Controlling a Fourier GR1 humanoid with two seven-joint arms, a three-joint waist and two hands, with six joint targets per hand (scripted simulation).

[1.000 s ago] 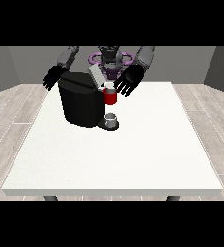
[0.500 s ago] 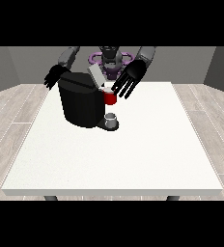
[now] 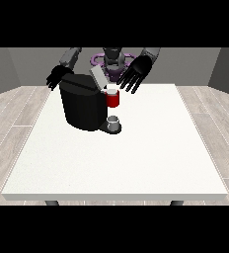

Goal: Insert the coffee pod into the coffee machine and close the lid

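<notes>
A black coffee machine (image 3: 82, 105) stands on the white table (image 3: 136, 153) toward the back left. Its grey lid (image 3: 97, 76) is tilted up at the top. A red part (image 3: 113, 99) with a white top sticks out at the machine's front, above a small grey cup (image 3: 114, 123) on the base. The hand at the view's right (image 3: 135, 72) hovers with spread fingers above and just right of the red part, holding nothing. The hand at the view's left (image 3: 57, 76) hangs behind the machine's top left corner, fingers relaxed. I cannot make out a separate coffee pod.
The robot's torso (image 3: 114, 62) is behind the table's far edge. Bare table surface stretches in front of and to the right of the machine. Wooden floor (image 3: 10, 118) surrounds the table.
The hand at the view's right has risen and drawn back a little from the red part. The hand at the view's left and the machine stay put.
</notes>
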